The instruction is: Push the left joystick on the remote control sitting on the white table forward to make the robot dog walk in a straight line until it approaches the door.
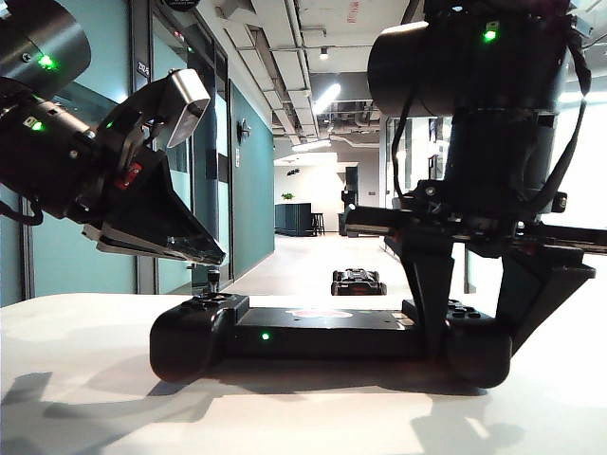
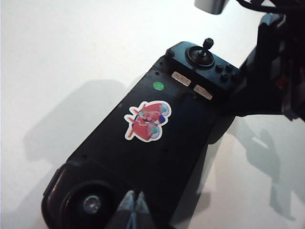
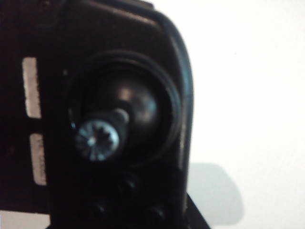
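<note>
Hovering at the left of the exterior view, the left gripper [image 1: 194, 254] hangs tilted just above the left lobe of the remote control [image 1: 322, 332], its tips near the left joystick [image 1: 213, 280] without clearly touching it. In the left wrist view its fingertips [image 2: 134, 205] show at the bottom edge, pressed together over the near lobe, beside the left joystick [image 2: 92, 204].

On the right of the exterior view, the right gripper [image 1: 479, 332] reaches straight down, its two dark fingers [image 1: 432, 303] spread and pinching the controller's right lobe from either side. The right wrist view shows the right-hand stick, close and blurred.

Between the lobes, the flat bar carries a small green light [image 1: 265, 335] and a reddish sticker [image 2: 147, 120]. The controller lies flat on the white table [image 1: 85, 379]. Beyond it, in the middle of the exterior view, the robot dog [image 1: 358, 282] sits low on the corridor floor [image 1: 303, 265], well apart from the table.
</note>
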